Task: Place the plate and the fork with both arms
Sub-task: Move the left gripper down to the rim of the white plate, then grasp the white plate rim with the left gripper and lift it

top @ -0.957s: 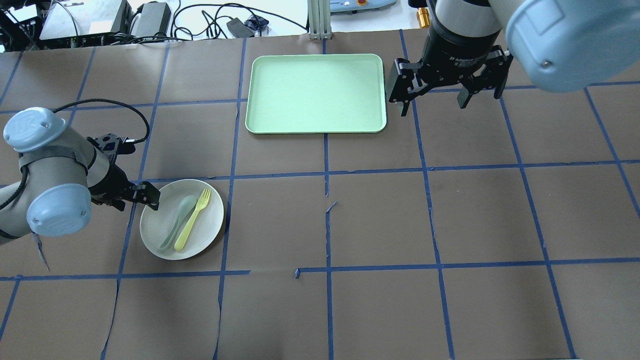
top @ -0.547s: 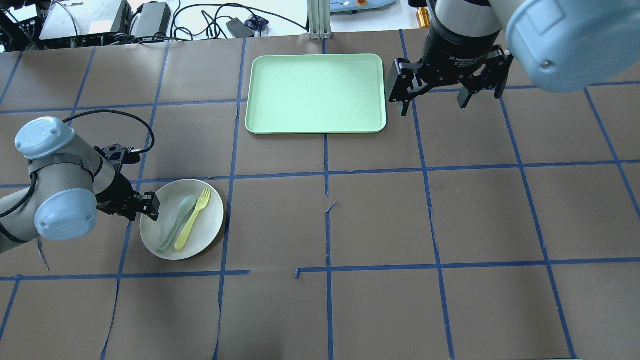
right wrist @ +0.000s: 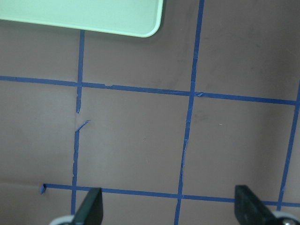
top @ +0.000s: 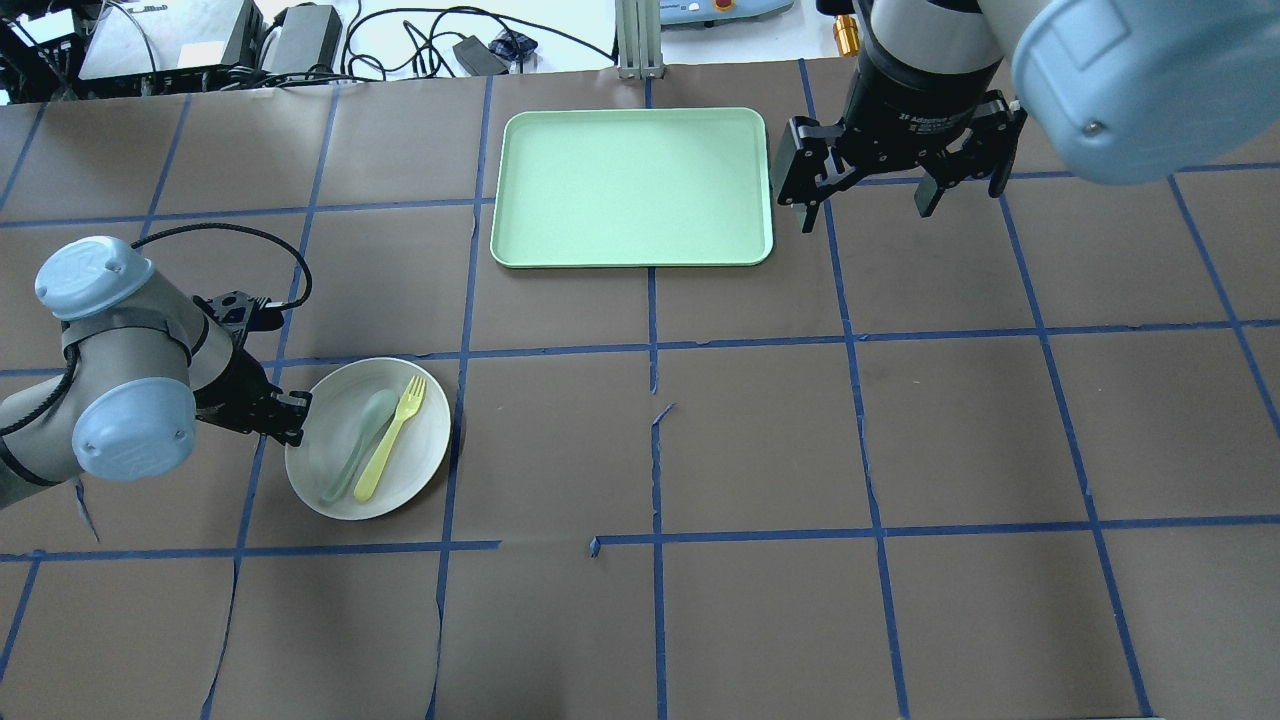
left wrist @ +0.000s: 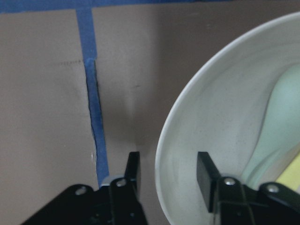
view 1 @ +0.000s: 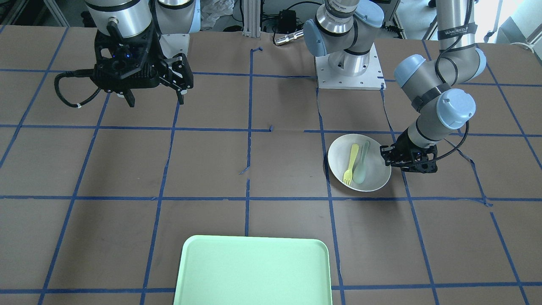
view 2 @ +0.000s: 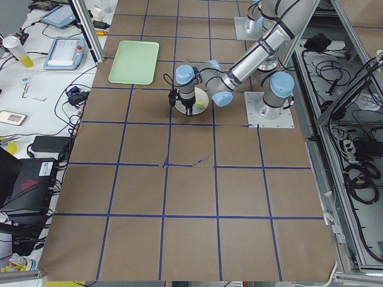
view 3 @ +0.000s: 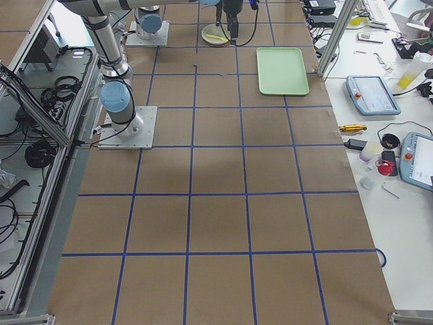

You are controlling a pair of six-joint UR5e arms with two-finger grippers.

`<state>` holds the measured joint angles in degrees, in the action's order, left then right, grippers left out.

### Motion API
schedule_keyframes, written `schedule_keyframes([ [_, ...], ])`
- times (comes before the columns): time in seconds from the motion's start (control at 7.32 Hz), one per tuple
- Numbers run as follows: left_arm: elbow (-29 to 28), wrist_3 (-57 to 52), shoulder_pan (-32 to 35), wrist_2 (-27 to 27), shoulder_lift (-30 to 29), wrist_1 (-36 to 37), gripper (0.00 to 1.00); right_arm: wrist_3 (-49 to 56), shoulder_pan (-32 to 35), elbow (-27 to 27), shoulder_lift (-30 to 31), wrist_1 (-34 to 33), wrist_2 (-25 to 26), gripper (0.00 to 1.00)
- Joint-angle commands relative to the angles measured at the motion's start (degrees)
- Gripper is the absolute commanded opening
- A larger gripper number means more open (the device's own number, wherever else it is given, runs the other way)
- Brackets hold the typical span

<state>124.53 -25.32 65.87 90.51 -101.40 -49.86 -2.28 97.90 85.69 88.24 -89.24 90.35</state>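
Note:
The white plate (top: 420, 440) lies on the table's left part, on the right in the front view (view 1: 379, 171). The yellow fork (top: 390, 438) (view 1: 350, 164) lies in it beside a pale green spoon (top: 352, 448). My left gripper (top: 290, 415) (view 1: 387, 156) is low at the plate's left rim. In the left wrist view the gripper (left wrist: 168, 176) is closing and its fingers straddle the plate's rim (left wrist: 211, 122), one outside and one inside. My right gripper (top: 865, 205) (view 1: 154, 101) (right wrist: 168, 208) is open and empty, held high just right of the tray.
A mint-green tray (top: 632, 188) (view 1: 254, 271) lies at the far middle of the table. Blue tape lines cross the brown table cover. Cables and boxes lie beyond the far edge. The left arm's cable (top: 240, 235) loops above its wrist.
My left gripper has moved nearer and lower along the plate's left rim, and the plate has shifted slightly right. The right arm has not moved.

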Motion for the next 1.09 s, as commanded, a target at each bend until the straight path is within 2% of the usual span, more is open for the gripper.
schedule_keyframes([
  [0.0, -0.2, -0.2, -1.4, -0.9, 0.2, -0.4, 0.00, 0.0, 0.0, -0.1, 0.0, 0.0, 0.0, 1.00],
  [0.14, -0.7, -1.4, -3.2, -3.1, 0.9, -1.5, 0.00, 0.0, 0.0, -0.1, 0.0, -0.1, 0.0, 1.00],
  [0.27, -1.8, -4.0, -4.7, -10.1, 1.3, -3.0, 0.00, 0.0, -0.1, -0.1, 0.0, -0.1, 0.0, 1.00],
  [0.68, -10.4, -5.4, -5.1, -15.0, 0.5, -14.4, 0.00, 0.0, 0.0, 0.0, 0.0, -0.1, 0.0, 1.00],
  [0.82, -12.3, -5.2, -4.9, -18.0, -0.5, -15.4, 0.00, 0.0, 0.0, 0.0, 0.0, -0.1, 0.0, 1.00],
  [0.96, -13.3, -4.7, -3.2, -18.1, -1.1, -15.4, 0.00, 0.0, 0.0, 0.0, 0.0, -0.1, 0.0, 1.00],
])
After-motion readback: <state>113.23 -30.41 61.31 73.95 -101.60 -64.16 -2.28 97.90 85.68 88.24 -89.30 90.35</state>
